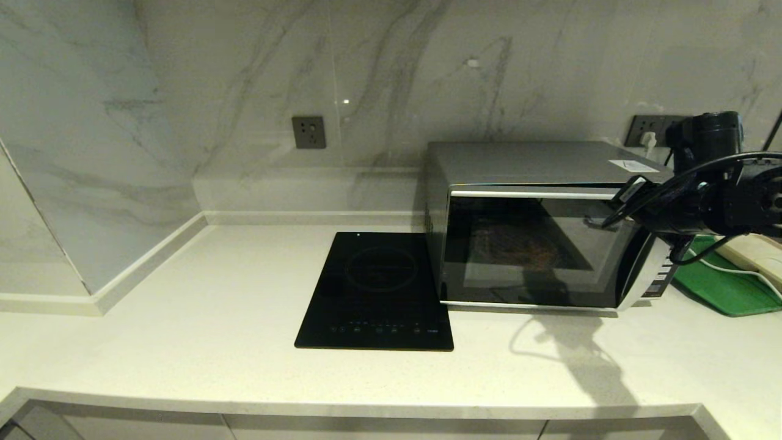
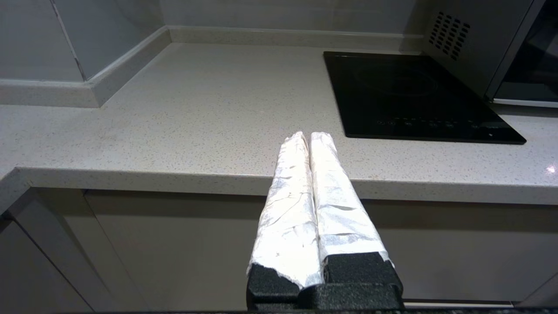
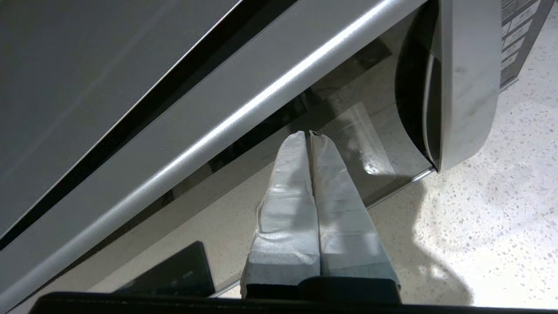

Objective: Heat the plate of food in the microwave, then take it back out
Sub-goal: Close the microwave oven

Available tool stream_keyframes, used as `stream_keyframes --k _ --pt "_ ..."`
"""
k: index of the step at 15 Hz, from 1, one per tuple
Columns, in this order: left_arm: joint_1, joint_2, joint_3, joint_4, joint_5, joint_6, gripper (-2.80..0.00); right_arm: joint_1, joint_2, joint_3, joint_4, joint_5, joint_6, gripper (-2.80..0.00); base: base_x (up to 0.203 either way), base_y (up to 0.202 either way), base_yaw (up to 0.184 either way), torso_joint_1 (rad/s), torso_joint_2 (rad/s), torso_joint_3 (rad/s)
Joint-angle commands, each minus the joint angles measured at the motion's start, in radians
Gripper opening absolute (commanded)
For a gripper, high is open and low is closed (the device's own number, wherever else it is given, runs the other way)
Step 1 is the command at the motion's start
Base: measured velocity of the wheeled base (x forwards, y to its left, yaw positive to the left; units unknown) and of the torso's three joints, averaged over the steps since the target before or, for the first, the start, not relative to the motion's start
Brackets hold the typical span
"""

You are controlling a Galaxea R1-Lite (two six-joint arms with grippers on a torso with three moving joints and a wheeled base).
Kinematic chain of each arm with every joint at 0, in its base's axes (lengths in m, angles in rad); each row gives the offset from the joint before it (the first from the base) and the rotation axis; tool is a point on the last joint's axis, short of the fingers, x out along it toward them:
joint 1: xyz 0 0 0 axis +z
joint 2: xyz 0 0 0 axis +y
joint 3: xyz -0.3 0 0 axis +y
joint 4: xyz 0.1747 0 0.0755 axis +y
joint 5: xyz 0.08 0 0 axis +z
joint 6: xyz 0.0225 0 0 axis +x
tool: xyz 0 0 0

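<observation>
The plate of food (image 1: 530,249) sits inside the microwave (image 1: 537,226); I can only make out something dim and brownish behind the dark glass, so I cannot tell more about it. The microwave door is slightly open. The big silver box stands on the table (image 1: 183,318), near the back wall, with its button panel (image 1: 657,278) on its right side.

My right gripper (image 3: 308,134) is up in front of the top right part of the door, close to the glass, near the silver handle (image 3: 468,78). Its two taped fingers (image 3: 287,192) are pressed together, closed on nothing. I cannot tell if the tips touch the glass.

My left gripper (image 2: 308,136) is held level by the front edge of the table, well apart from the microwave. Its fingers are pressed together too, with nothing between them.

A flat black cooktop (image 1: 379,292) lies just to the left of the microwave. A green tray (image 1: 721,284) lies on its right, partly behind my right arm. A wall socket (image 1: 308,132) is on the marble wall.
</observation>
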Motion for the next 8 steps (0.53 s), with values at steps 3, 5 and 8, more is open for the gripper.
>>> stream_keyframes --k 3,5,8 --pt "0.000 0.000 0.000 -0.001 0.000 -0.001 -2.80 -0.007 0.022 -0.015 -0.002 -0.003 0.003 -2.80 0.000 0.000 0.000 0.000 0.00 0.000" --pt "0.000 0.000 0.000 -0.001 0.000 -0.001 -2.80 -0.013 0.033 -0.023 -0.002 -0.002 0.005 -2.80 0.000 0.000 0.000 0.000 0.00 0.000" --pt "0.000 0.000 0.000 -0.001 0.000 -0.001 -2.80 -0.013 0.041 -0.022 -0.028 0.000 0.006 -2.80 0.000 0.000 0.000 0.000 0.00 0.000"
